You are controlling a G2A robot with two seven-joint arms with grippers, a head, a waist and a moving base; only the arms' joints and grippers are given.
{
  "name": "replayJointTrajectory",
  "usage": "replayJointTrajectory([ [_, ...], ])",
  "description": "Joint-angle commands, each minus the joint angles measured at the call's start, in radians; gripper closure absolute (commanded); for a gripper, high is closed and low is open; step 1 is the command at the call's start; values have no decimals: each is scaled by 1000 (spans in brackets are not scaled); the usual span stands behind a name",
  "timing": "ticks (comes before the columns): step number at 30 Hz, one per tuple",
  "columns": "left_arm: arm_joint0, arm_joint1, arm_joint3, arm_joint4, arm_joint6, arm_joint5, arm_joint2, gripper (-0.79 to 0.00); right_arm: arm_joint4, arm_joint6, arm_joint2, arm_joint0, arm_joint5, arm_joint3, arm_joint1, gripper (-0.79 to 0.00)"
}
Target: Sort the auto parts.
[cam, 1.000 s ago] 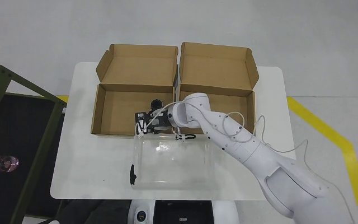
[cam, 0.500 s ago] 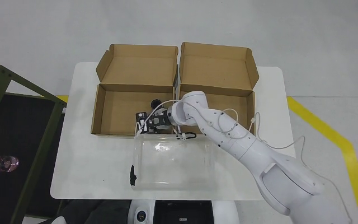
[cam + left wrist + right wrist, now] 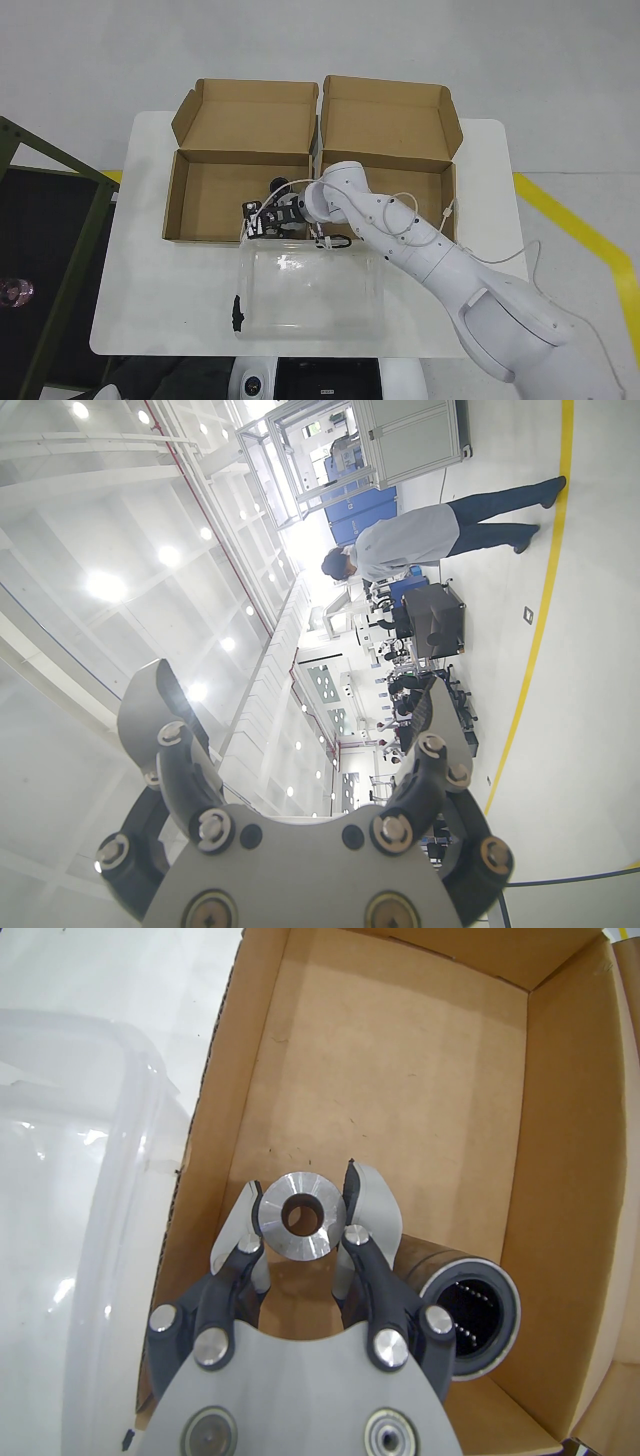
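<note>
My right gripper [image 3: 302, 1180] is shut on a silver metal ring [image 3: 272, 1230] with a centre hole, held well above the floor of the left cardboard box [image 3: 400, 1078]. Beside the gripper, a dark cylindrical linear bearing [image 3: 440, 1260] stands upright on the box floor near a corner. From above, the right gripper [image 3: 262, 222] sits at the near wall of the left box [image 3: 205, 195], with the bearing [image 3: 280, 185] just behind it. My left gripper [image 3: 297, 680] points out across the room, open with nothing between its fingers.
A second open cardboard box [image 3: 425, 185] stands to the right of the first. A clear plastic container [image 3: 310, 290] sits in front of both boxes, touching the left box's near wall. A small black part [image 3: 237, 315] lies at the container's left edge.
The right arm's elbow and forearm have shifted slightly toward the boxes. The gripper with the ring has stayed at nearly the same spot in the left box.
</note>
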Motion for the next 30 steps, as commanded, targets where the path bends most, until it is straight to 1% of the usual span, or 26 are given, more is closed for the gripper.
replayJointTrajectory([
  [1,0,0,0,0,0,0,0,-785,-3,-1,2,2,-2,1,-2,-289],
  [10,0,0,0,0,0,0,0,-785,1,-44,45,6,-1,-33,3,-308],
  [18,0,0,0,0,0,0,0,-785,9,-69,108,-4,2,-112,21,-308],
  [24,0,0,0,0,0,0,0,-785,17,-54,168,-44,12,-196,45,-311],
  [30,0,0,0,0,0,0,0,-785,25,-5,257,-127,6,-333,85,-317],
])
